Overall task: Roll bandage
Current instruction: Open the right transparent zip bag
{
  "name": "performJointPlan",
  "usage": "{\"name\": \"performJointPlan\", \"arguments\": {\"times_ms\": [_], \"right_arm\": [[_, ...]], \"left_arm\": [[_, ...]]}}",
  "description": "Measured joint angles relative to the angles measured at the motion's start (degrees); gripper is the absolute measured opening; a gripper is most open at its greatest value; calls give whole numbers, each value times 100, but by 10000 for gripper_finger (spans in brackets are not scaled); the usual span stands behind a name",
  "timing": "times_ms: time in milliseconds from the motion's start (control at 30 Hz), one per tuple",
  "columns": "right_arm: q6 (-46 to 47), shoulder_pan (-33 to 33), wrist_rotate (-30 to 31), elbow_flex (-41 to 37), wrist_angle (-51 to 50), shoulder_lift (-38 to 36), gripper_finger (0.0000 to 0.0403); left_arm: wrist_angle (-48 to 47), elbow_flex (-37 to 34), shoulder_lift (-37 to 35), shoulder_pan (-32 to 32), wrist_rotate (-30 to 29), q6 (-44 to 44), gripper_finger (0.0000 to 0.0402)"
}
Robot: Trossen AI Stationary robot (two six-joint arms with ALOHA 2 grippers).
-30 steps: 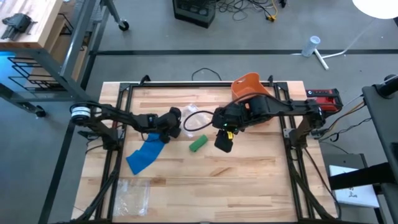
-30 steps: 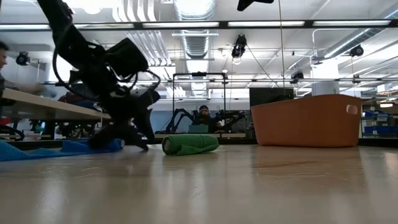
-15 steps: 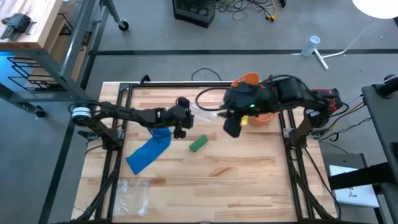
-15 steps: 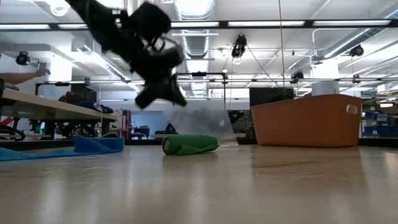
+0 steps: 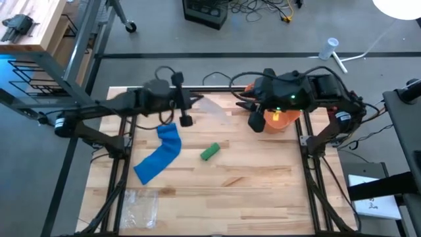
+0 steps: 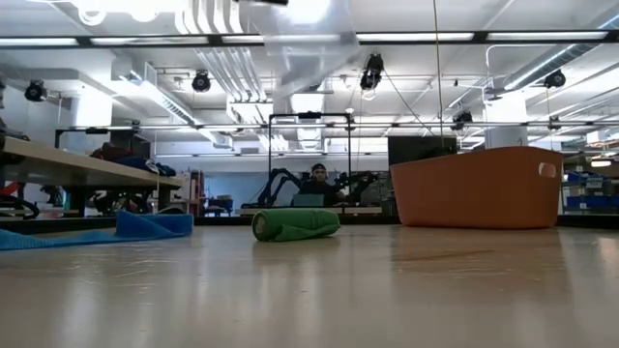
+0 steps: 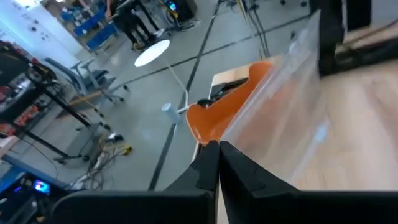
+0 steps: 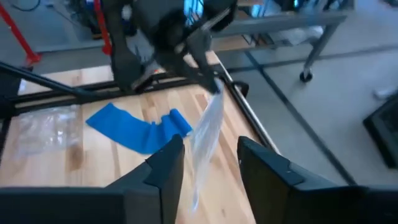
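A flat blue bandage [image 5: 161,153] lies unrolled on the table's left half, and a rolled green bandage [image 5: 210,152] rests on its side beside it. High over the far middle, my left gripper [image 5: 195,100] is shut on a clear plastic bag [image 5: 210,105]. My right gripper [image 8: 210,167] faces it, open. The bag's lower part [image 8: 208,134] hangs short of the right gripper's fingers. In the low view the bag [image 6: 300,68] shows, near the top. My left gripper pinches the clear bag by its upper edge [image 7: 231,138] between its two shut fingers [image 7: 208,168]. The fingers come nearly level from the table's left. The bag hangs below them, slack, lifted clear of the table.
An orange bin [image 5: 276,120] stands at the table's far right, under my right arm. A second clear plastic bag [image 5: 141,201] lies flat at the near left. The near middle and near right of the table show bare wood.
My left gripper has risen steeply from beside the blue bandage and gone toward the far edge, carrying the clear bag up off the table. My right gripper has risen too, moved toward the far right, and turned to face the bag. Both bandages have stayed put.
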Motion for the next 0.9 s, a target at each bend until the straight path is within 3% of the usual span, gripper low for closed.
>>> {"name": "performJointPlan", "arguments": {"times_ms": [400,900], "right_arm": [[-307,-14,-47,-1698,1212,-200,185],[-152,-22,-305,-2955,2977,-480,183]], "left_arm": [[-1129,1567,-53,0,0,-999,0],[-1379,2434,-88,0,-1,-1499,0]]}}
